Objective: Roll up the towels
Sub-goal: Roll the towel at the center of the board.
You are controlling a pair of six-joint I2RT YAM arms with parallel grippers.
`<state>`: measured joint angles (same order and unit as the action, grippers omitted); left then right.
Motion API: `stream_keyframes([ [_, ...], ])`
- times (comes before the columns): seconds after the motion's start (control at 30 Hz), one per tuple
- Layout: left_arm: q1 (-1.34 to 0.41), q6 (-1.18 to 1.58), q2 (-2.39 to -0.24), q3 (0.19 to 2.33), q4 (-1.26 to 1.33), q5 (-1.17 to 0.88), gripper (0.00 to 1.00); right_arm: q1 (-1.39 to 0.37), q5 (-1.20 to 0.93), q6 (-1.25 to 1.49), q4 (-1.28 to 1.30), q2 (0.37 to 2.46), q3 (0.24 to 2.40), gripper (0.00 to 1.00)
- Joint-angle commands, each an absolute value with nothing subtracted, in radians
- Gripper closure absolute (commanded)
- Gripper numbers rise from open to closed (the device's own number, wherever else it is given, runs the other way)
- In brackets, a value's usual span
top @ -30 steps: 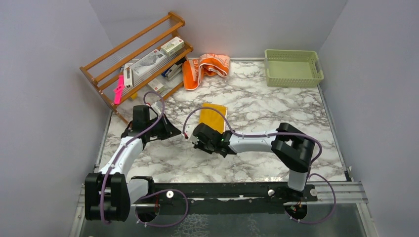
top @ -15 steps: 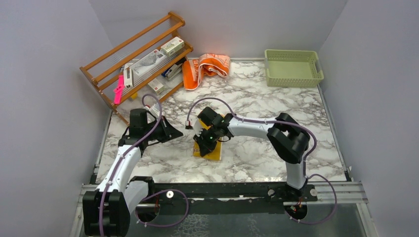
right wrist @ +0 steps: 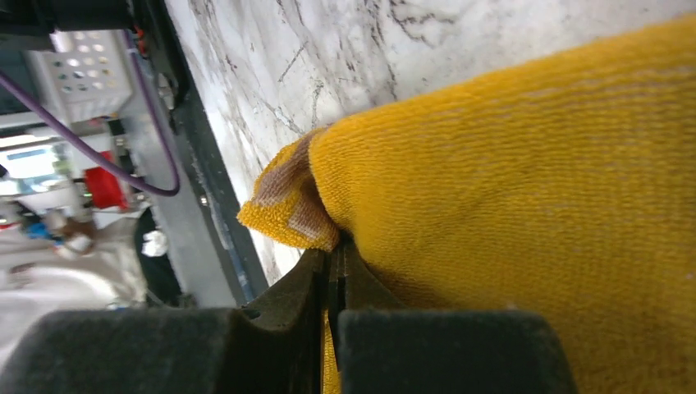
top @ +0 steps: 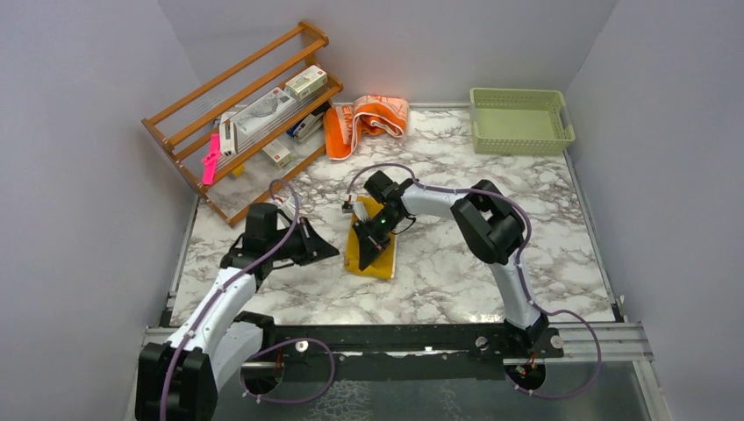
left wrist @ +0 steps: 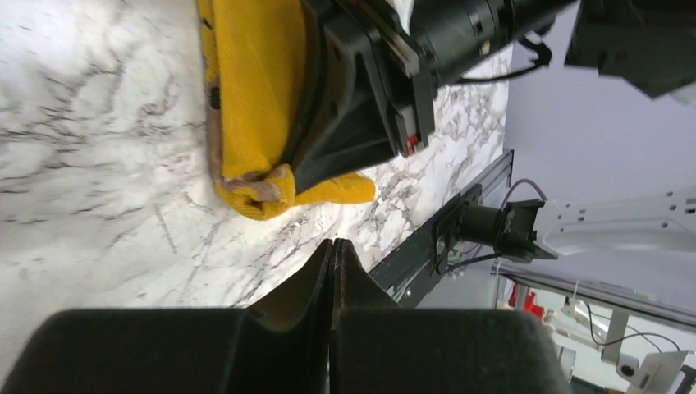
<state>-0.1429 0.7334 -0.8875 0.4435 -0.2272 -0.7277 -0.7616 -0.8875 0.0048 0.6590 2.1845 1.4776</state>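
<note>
The mustard-yellow towel (top: pixel 379 260) lies on the marble table, lengthwise toward the near edge. My right gripper (top: pixel 368 246) sits on top of it, shut on a fold of the cloth. In the right wrist view the towel (right wrist: pixel 533 164) fills the right part of the frame and a corner curls by the shut tips (right wrist: pixel 336 246). My left gripper (top: pixel 332 252) is shut and empty, just left of the towel, its tips (left wrist: pixel 335 243) short of the towel's near end (left wrist: pixel 254 90). The orange and peach printed towel (top: pixel 365 121) lies crumpled at the back.
A wooden rack (top: pixel 246 110) with boxes and a pink item stands at the back left. A pale green basket (top: pixel 520 120) sits at the back right. A black rail (top: pixel 404 338) runs along the near edge.
My right gripper turned nearly on the spot and the yellow towel now stretches toward the near edge. My left gripper moved right, closer to the towel.
</note>
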Motion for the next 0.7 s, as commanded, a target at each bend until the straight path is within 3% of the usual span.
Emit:
stream_keyframes([
  [0.0,-0.278,0.823,-0.939,0.423,-0.096,-0.62,1.0,-0.735,-0.988,0.028,0.713,2.263,1.503,0.99],
  [0.67,-0.448,0.874,-1.238,0.375,0.186,-0.622,1.0,-0.701,-0.991,0.053,0.717,2.356,1.543,0.99],
])
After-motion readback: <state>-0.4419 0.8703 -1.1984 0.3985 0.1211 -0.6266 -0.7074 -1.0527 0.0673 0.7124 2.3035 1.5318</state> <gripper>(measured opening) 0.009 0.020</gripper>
